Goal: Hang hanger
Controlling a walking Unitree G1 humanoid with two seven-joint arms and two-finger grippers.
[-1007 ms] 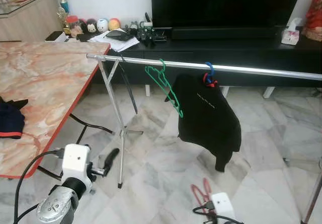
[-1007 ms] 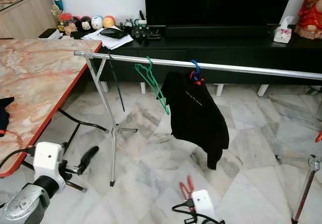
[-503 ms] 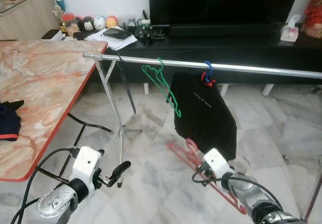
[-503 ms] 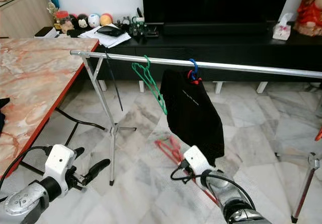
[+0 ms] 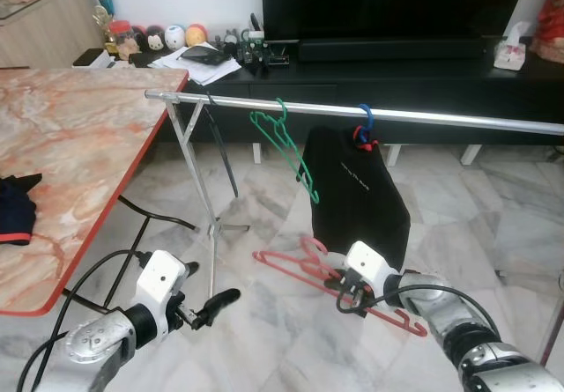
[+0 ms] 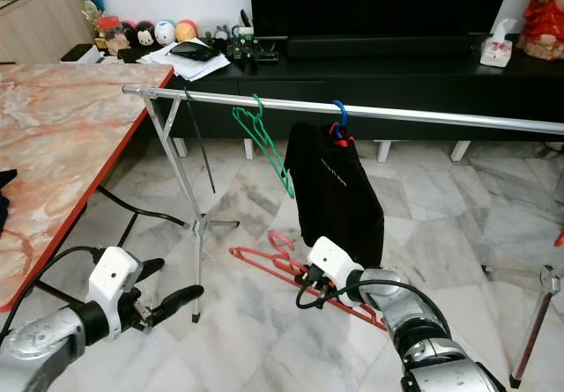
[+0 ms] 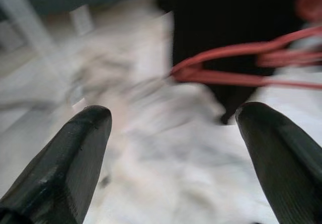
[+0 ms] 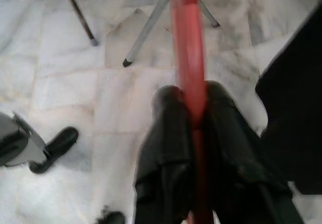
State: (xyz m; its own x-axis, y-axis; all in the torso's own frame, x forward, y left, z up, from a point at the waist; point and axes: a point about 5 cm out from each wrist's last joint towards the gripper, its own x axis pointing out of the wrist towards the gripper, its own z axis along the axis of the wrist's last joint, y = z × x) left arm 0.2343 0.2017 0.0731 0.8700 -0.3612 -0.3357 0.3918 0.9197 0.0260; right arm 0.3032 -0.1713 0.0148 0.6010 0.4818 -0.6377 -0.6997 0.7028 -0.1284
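Raised since before, red hanger (image 5: 304, 269) lies level (hook rail-ward), right gripper (image 8: 189, 108) jaws clamping it.

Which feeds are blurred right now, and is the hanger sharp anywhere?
Left wrist view: motion-smeared, red hanger streaky. Right wrist view: hanger bar soft, close to the lens; floor sharper. Left eye view: crisp, hanger in the right tool reads clearly.

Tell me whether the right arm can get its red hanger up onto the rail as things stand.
Probably yes. The right gripper is shut on the red hanger, low beneath the rail. Bare rail lies to the right of the black garment, though the lift is long.
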